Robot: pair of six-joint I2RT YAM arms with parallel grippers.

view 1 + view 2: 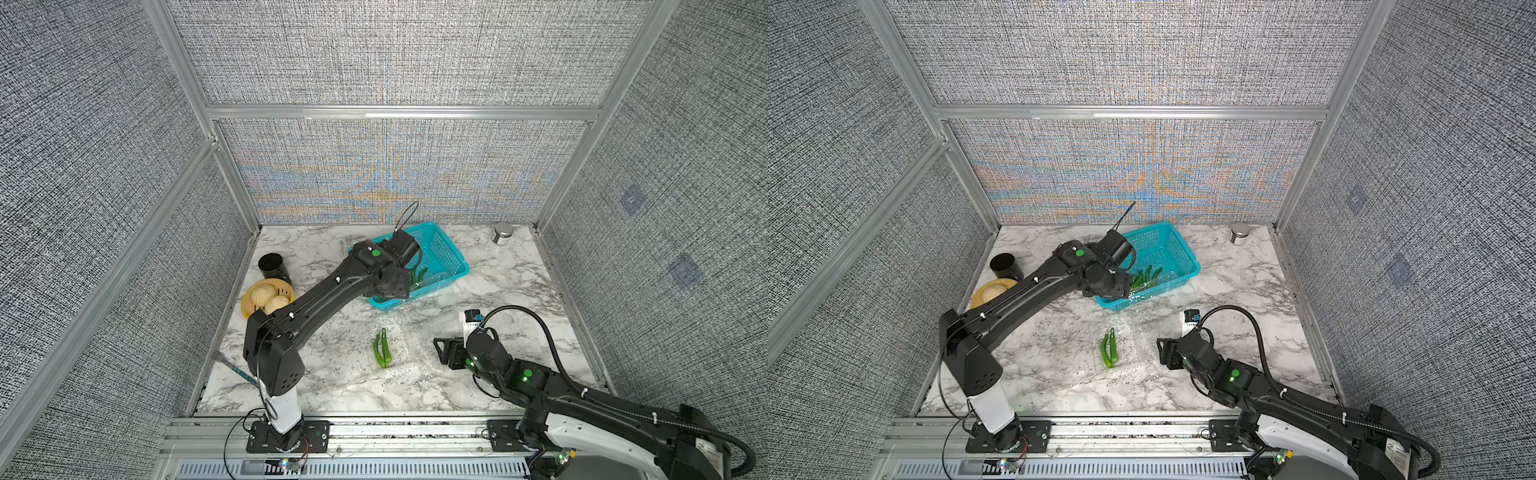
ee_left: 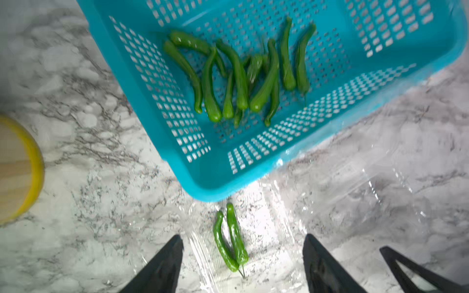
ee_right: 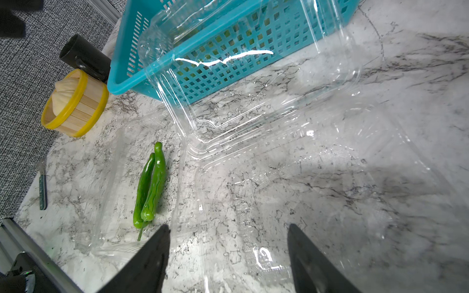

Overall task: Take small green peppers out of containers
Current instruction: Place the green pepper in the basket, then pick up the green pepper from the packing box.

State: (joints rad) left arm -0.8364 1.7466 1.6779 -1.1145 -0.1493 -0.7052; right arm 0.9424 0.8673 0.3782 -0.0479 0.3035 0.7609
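Green peppers (image 2: 243, 76) — a heap lies in the teal basket (image 2: 342, 101); two more peppers (image 3: 149, 187) lie side by side in an open clear box (image 3: 106, 203) on the worktop (image 3: 418, 63). Second clear box (image 3: 253, 101) stands against the basket. Left tool (image 2: 243, 236) — spread wide, empty, above the basket's near side. Right tool (image 3: 228, 225): spread wide, empty, over the open box.
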